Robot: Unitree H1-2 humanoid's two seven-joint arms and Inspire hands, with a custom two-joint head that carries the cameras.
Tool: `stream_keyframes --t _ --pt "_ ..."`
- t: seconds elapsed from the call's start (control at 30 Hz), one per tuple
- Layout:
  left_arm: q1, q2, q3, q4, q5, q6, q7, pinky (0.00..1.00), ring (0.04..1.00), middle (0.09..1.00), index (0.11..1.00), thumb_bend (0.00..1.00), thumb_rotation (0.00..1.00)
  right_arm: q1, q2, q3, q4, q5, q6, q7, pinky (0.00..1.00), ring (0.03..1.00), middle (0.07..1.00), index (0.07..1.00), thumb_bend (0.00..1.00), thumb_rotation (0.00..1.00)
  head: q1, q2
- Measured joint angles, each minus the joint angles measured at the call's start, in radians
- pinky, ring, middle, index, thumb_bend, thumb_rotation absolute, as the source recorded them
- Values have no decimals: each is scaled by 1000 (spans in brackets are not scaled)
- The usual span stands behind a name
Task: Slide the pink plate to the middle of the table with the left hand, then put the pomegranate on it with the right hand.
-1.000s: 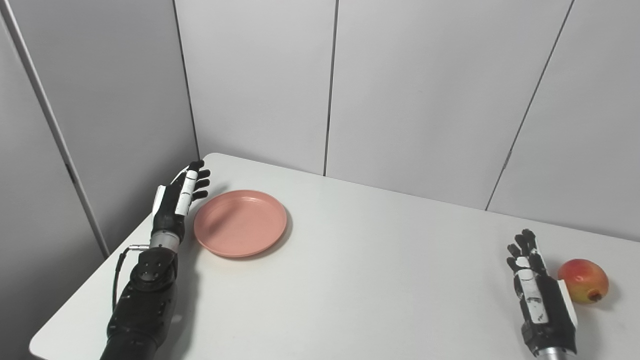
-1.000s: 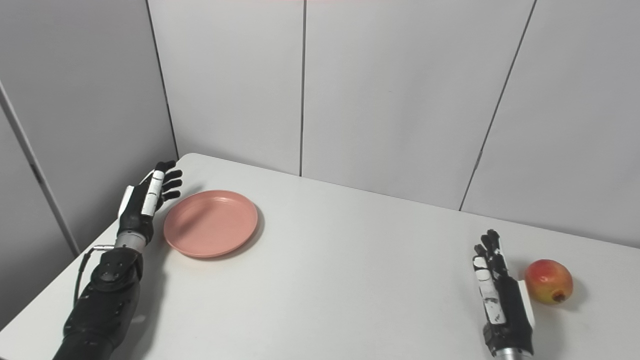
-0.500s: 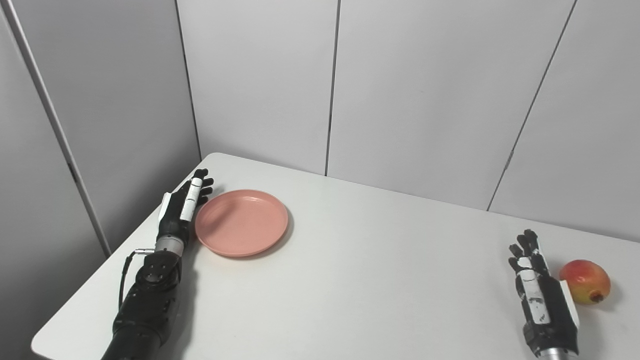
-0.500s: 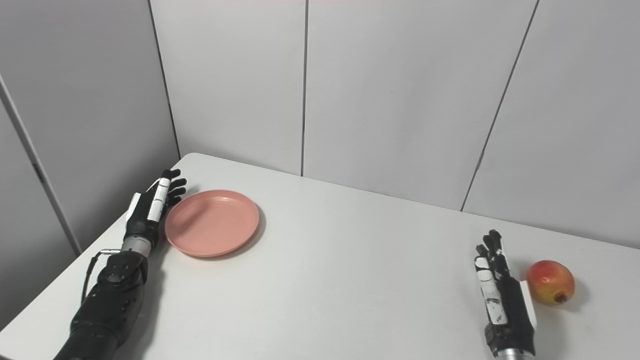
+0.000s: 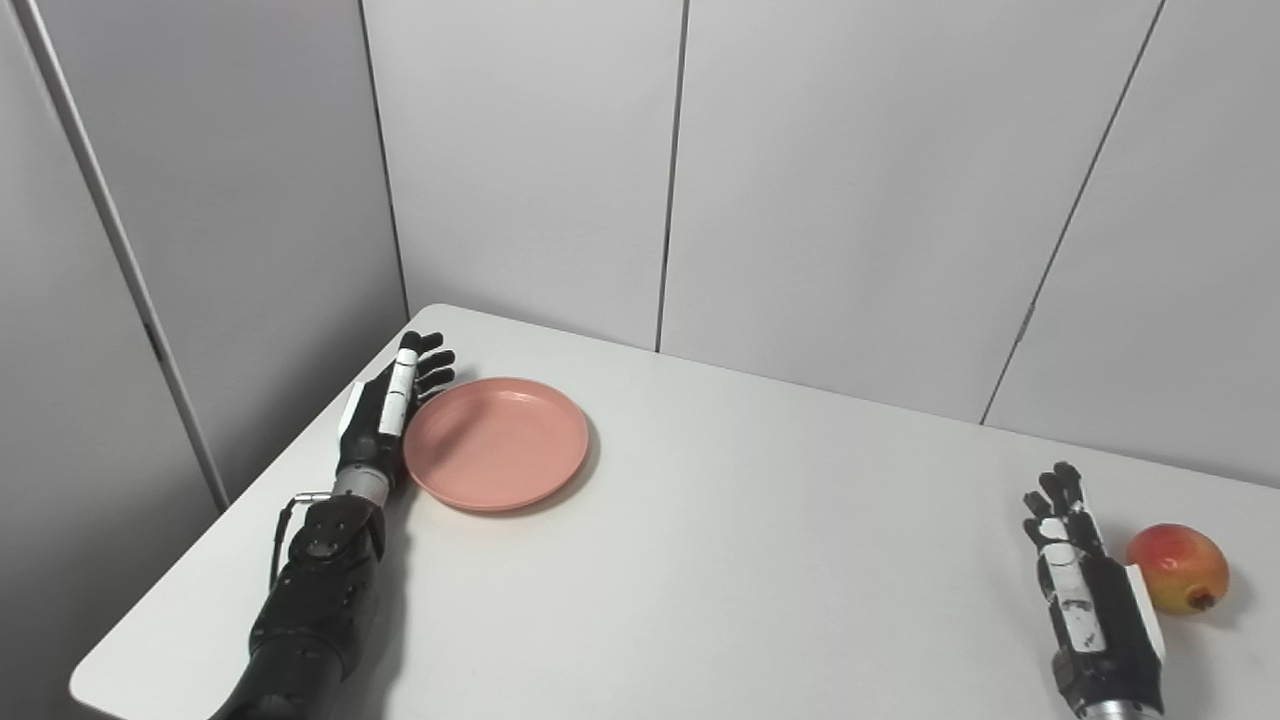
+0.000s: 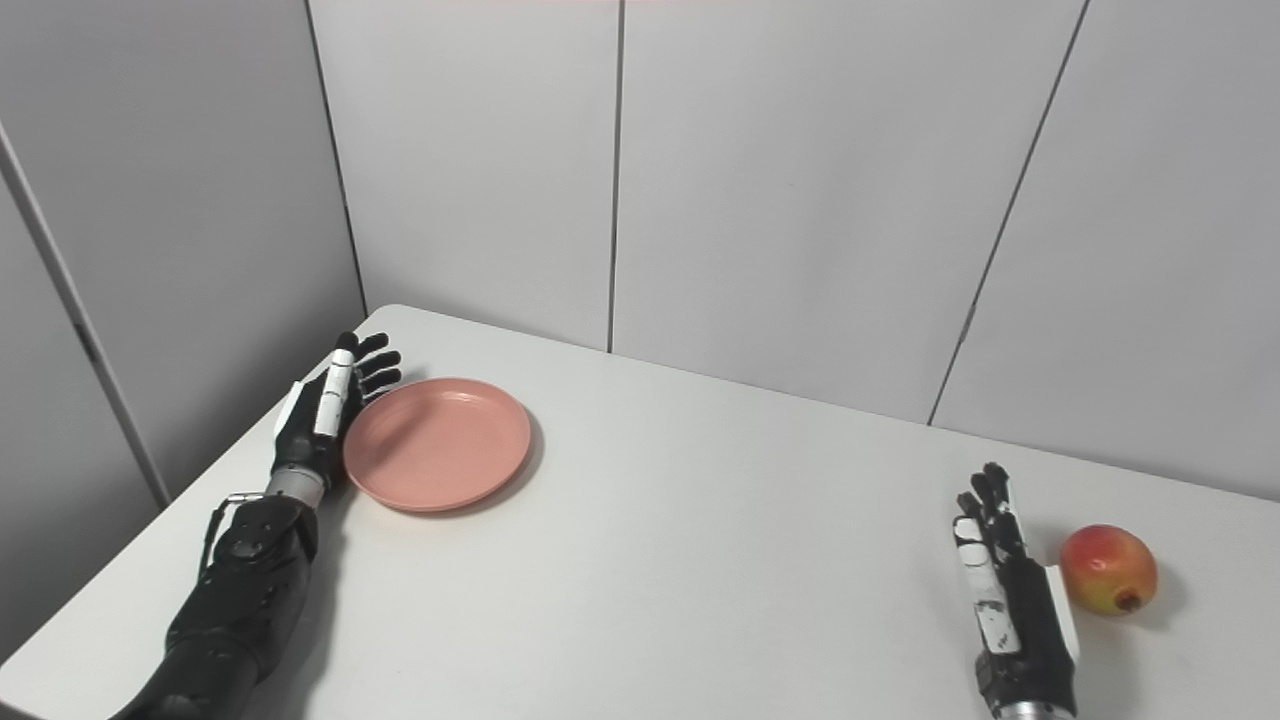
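The pink plate [image 5: 497, 442] lies flat near the far left corner of the white table [image 5: 740, 560]. My left hand [image 5: 385, 415] is open, standing on edge with its fingers straight, and rests against the plate's left rim. The red and yellow pomegranate [image 5: 1176, 569] sits at the right side of the table. My right hand [image 5: 1085, 595] is open, fingers straight and pointing away from me, just left of the pomegranate and apart from it, holding nothing.
Grey wall panels [image 5: 820, 180] stand close behind the table and along its left side. The table's left edge [image 5: 250, 500] runs just outside my left arm.
My left hand came down and in against the plate's left rim, and the plate slid a little to the right. The camera shifted slightly. My right hand stayed put.
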Motion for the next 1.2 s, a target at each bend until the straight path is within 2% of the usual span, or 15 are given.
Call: stream_keyframes --t 0.2,0.6,1.0,1.2 --pt "-2 -22 2 -19 -33 5 -35 834 846 843 834 751 1000 0 0 0 -1 0 0 0 1000 978 990 1000 518 831 -2 5" --pt "23 -92 -9 -128 -86 90 -73 822 851 849 836 751 1000 4 0 -3 -8 1 0 -1 1000 976 988 1000 538 810 -11 11" --pt "46 -136 -55 -225 -84 165 -74 846 868 864 849 749 1000 9 0 -4 -18 1 0 -2 1000 975 986 1000 533 814 -25 15" --pt "53 -154 -74 -248 -81 181 -73 859 877 872 856 748 1000 11 1 -4 -22 -3 2 -4 999 974 984 1000 531 813 -31 20"
